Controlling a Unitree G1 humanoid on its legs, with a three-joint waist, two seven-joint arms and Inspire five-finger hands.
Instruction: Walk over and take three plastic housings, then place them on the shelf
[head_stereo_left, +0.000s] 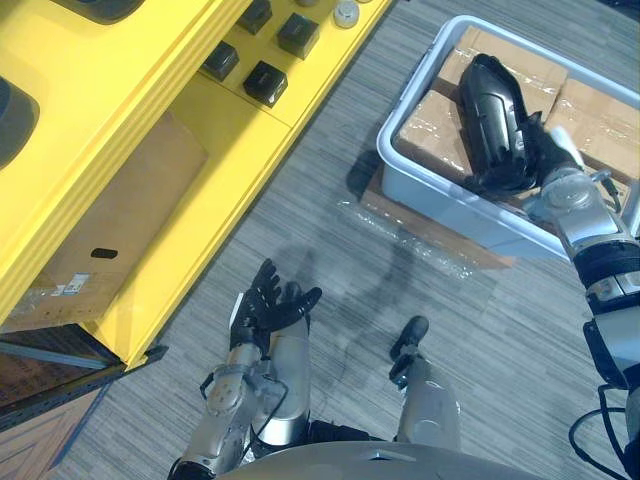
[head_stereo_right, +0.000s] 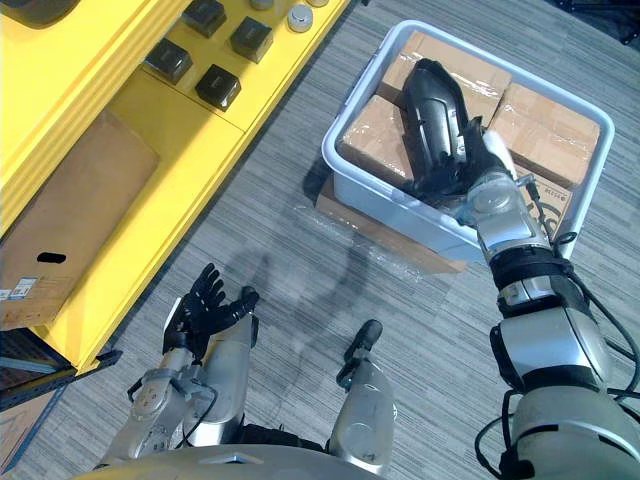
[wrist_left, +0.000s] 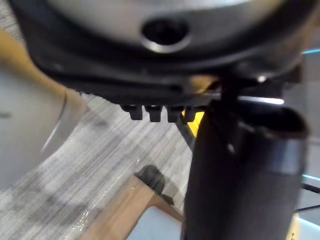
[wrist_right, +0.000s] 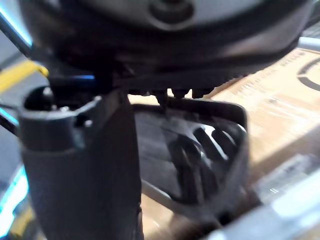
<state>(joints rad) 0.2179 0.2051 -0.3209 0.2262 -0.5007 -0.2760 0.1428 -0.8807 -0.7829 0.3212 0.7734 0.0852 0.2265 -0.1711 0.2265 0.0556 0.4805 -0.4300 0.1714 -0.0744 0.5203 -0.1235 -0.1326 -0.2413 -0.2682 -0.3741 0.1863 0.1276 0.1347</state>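
The right hand (head_stereo_right: 478, 152) is open at the near end of a black plastic housing (head_stereo_right: 432, 105) lying across cardboard boxes (head_stereo_right: 545, 125) in a pale grey bin (head_stereo_right: 385, 212), while the left hand (head_stereo_right: 203, 305) hangs open-fingered above the carpet beside the yellow shelf (head_stereo_right: 150, 170).

Grey ribbed carpet floor (head_stereo_left: 300, 170) stretches beside a long yellow shelf (head_stereo_left: 240, 120) on the left.

You see a shiny black plastic housing (head_stereo_left: 490, 95) on brown cardboard boxes (head_stereo_right: 540, 125) under clear film, in a smooth grey plastic tub (head_stereo_left: 450, 200), over rough carpet (head_stereo_left: 480, 330).
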